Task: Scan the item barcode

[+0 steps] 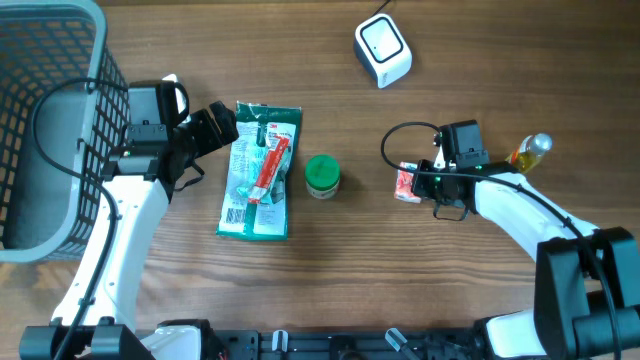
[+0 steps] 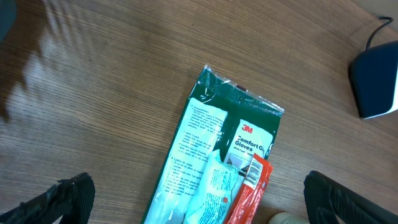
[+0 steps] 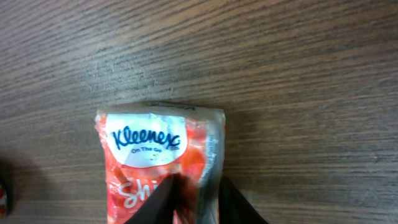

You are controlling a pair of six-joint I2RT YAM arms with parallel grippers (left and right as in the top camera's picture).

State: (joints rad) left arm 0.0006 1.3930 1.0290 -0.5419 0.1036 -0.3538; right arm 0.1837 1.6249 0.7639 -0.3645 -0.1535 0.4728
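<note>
The task is judged to be at its beginning: nothing has yet been brought to the scanner [image 1: 383, 50], which stands alone at the far edge of the table [image 1: 450, 290].

The Kleenex pack [image 3: 152, 155] is taken to be the item to be scanned. It lies flat on the table at the right side, well apart from the scanner, with its printed logo facing up. No barcode can be seen on this upper face, so it is probably on a side that is hidden.

The right pincer [image 3: 198, 205] is set on the near edge of this pack. Its fingers stand close together but are still part open, so the pack is yet to be pinched. It is not lifted; in the right wrist view it rests fully on the wood.

The left pincer [image 2: 199, 183] is spread wide and holds nothing. It hangs beside the top end of the gloves pack [image 1: 258, 170], which lies untouched. A green-lidded jar [image 1: 322, 176] stands between the two packs, a bottle [image 1: 530, 150] stands behind the right arm, and a basket [image 1: 100, 60] is placed at the far left.

What is left is nearly everything: the pack must be gripped, raised, carried toward the scanner, and turned so that its barcode is shown to the scanner's window. Whether the grip on a soft wrapper will be firm enough for this cannot be told.
</note>
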